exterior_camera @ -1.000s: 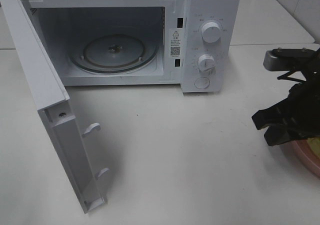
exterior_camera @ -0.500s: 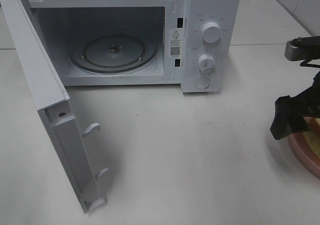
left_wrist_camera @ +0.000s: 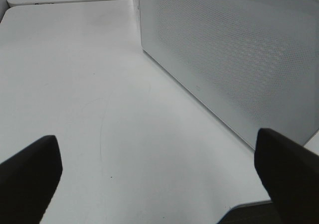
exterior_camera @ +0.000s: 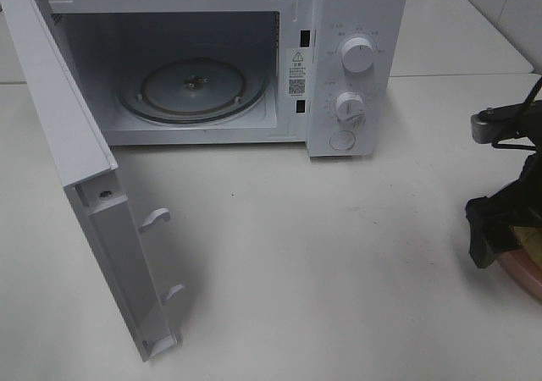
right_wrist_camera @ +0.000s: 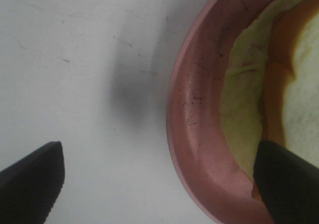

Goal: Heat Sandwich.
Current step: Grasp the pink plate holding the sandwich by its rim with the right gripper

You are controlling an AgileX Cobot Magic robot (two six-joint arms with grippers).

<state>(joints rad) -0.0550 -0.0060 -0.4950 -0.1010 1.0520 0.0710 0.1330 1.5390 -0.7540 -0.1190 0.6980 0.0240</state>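
Microwave [exterior_camera: 356, 25] x1, door [exterior_camera: 76, 169] open, 2 knobs [exterior_camera: 356, 56]; 1 sandwich [right_wrist_camera: 249, 109] on 1 pink plate [right_wrist_camera: 194, 134]; left gripper [left_wrist_camera: 159, 176] & right gripper [right_wrist_camera: 159, 181] both spread wide, empty.

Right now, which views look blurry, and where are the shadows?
Right wrist view: plate and sandwich close-up and soft, with a diffuse shadow on the table beside the plate. Left wrist view: even light, microwave wall fairly sharp. Exterior high view: sharp, no glare, cavity dimmer.
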